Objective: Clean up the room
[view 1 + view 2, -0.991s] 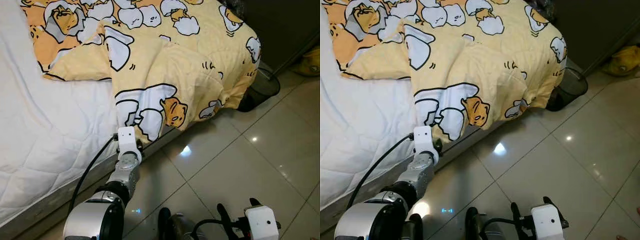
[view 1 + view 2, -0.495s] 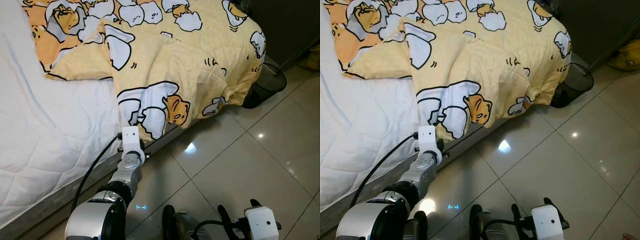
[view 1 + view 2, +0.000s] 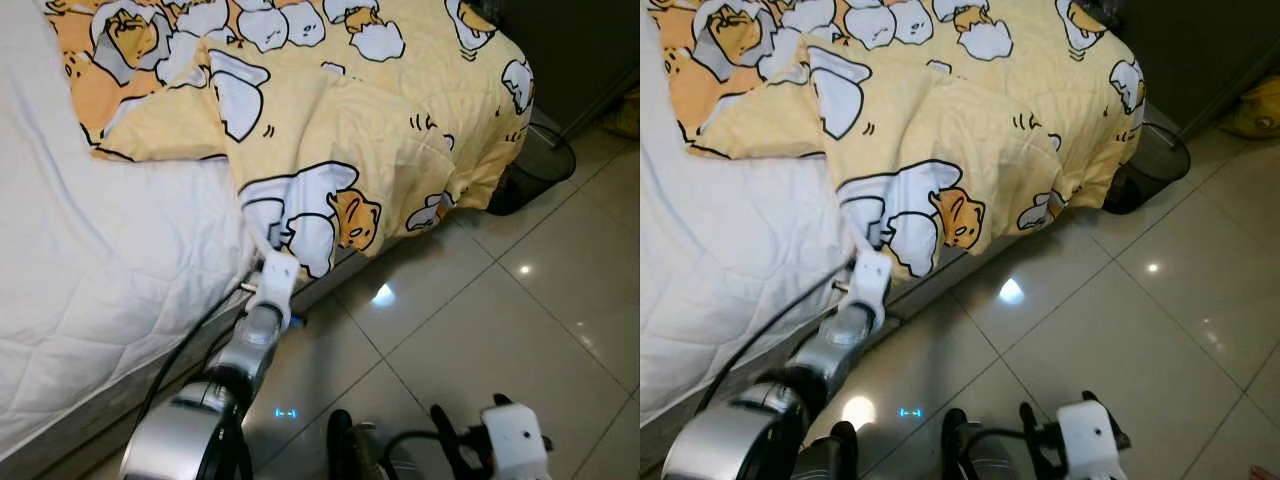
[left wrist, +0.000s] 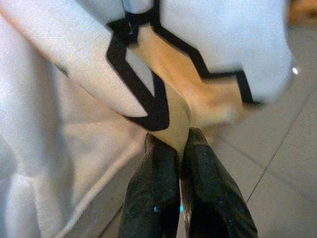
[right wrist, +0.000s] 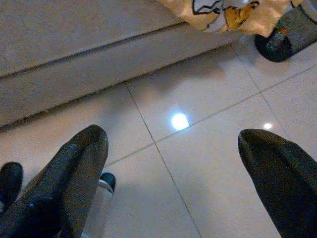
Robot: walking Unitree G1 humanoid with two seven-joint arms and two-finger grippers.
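A yellow quilt printed with white egg cartoons lies across the white mattress and hangs over the bed's corner toward the floor. My left gripper is shut on the quilt's hanging lower edge, at the bed's side where the arm reaches up. My right gripper stands open low over the tiled floor, its white wrist near my feet, holding nothing.
A black mesh wastebasket stands on the floor past the bed's corner. A yellow object lies against the dark wall at far right. Glossy tiles stretch to my right.
My left arm has turned at the quilt's hanging edge. The view has shifted slightly. The right arm stays low.
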